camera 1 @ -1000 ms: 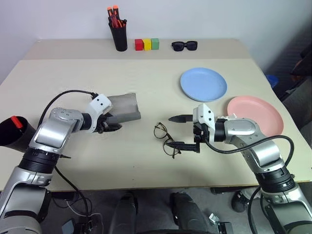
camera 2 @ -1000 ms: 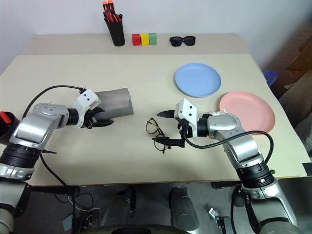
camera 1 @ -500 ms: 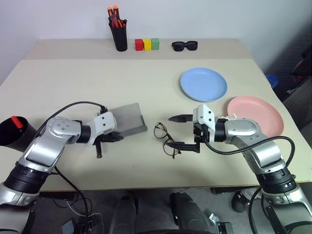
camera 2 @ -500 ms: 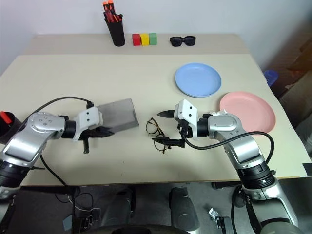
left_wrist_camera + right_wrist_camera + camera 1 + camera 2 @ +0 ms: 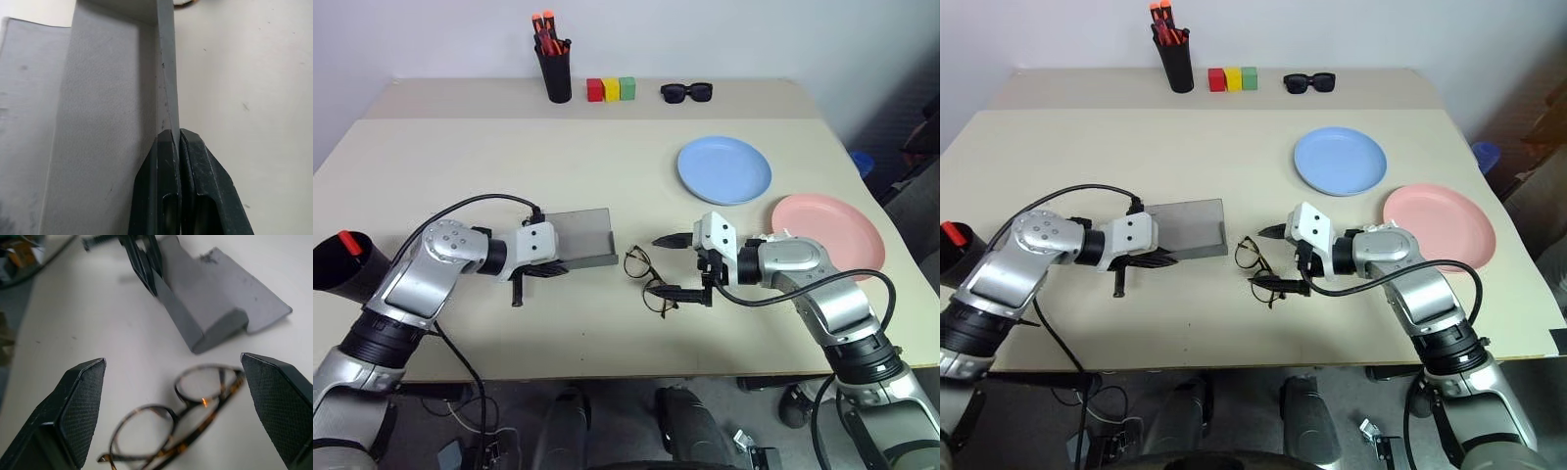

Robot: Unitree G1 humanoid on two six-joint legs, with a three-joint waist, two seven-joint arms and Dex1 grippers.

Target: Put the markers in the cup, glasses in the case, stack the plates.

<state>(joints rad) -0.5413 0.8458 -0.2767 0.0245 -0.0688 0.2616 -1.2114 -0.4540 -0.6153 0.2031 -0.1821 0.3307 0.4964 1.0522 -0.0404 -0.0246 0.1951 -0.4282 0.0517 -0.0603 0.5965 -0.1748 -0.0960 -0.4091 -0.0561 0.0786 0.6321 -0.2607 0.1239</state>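
- Your left claw (image 5: 540,270) is clenched on the edge of the case (image 5: 579,238) — the left wrist view shows both fingers (image 5: 164,188) pressed flat together with the thin grey wall pinched between them.
- The case lies on the tabletop (image 5: 460,157) left of centre, its flap lying open by itself.
- Your right claw (image 5: 677,266) is released, its fingers spread wide and holding nothing.
- The glasses (image 5: 648,281) lie on the tabletop just right of the case, directly ahead of the right claw's open fingers. The right arm is plainly the nearer one.
- The relation to watch — the glasses lie between the claw tips and the case, and their long axis runs on a slant across the claw's line of reach. You would likely close across the frame near the bridge, then carry it left into the opening.
- The right wrist view gives you what the head views do not: the lenses (image 5: 203,386) framed between the two fingertips, frame apart from both, with the case's open end just beyond.
- The head views give you the wider layout instead: the cup (image 5: 342,262) at the left edge with a red-capped marker (image 5: 348,242) in it, and the blue plate (image 5: 724,169) and pink plate (image 5: 827,234) lying apart, not yet stacked.
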